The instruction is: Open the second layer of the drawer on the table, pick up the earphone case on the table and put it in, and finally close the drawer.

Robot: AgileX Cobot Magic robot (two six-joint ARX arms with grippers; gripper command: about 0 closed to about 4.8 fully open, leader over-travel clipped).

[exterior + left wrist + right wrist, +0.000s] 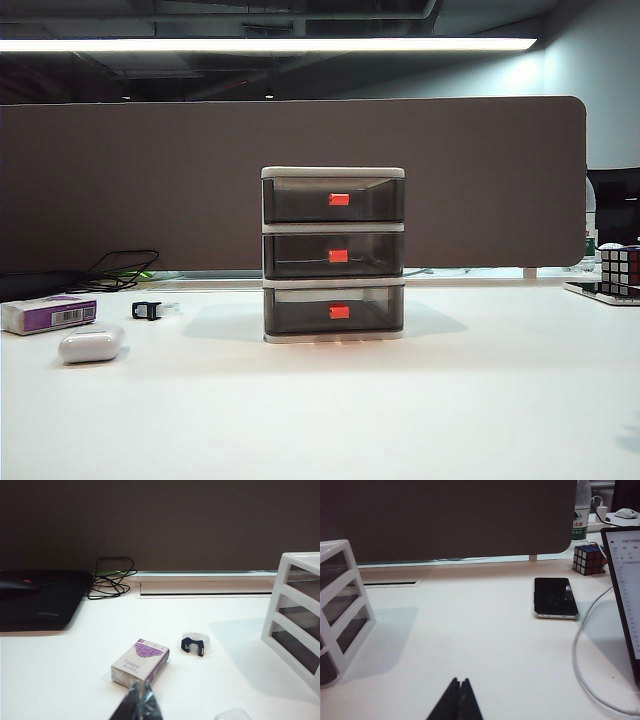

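Resting jaws, left: left gripper (137, 702) is sitting at the bottom edge of the left wrist view, fingers pressed together, gripping nothing.
Resting jaws, right: right gripper (456, 700) is showing at the bottom centre of the right wrist view, fingers likewise meeting, empty.
Governing relation: the second layer (334, 255) is standing closed at the centre of the exterior view, its orange-red handle facing the camera; neither arm is appearing there, so both are judged well short of it.
Drawer unit: the drawer (333, 254) is sitting mid-table, all three tiers shut.
Earphone case: the earphone case (91, 344) is lying at lower left of the exterior view, long axis running left-right, so the left arm is looking nearer.
Neighbours: the purple box (48, 313) and black clip (146, 310) are lying just behind it.
Surface: the table (450, 400).
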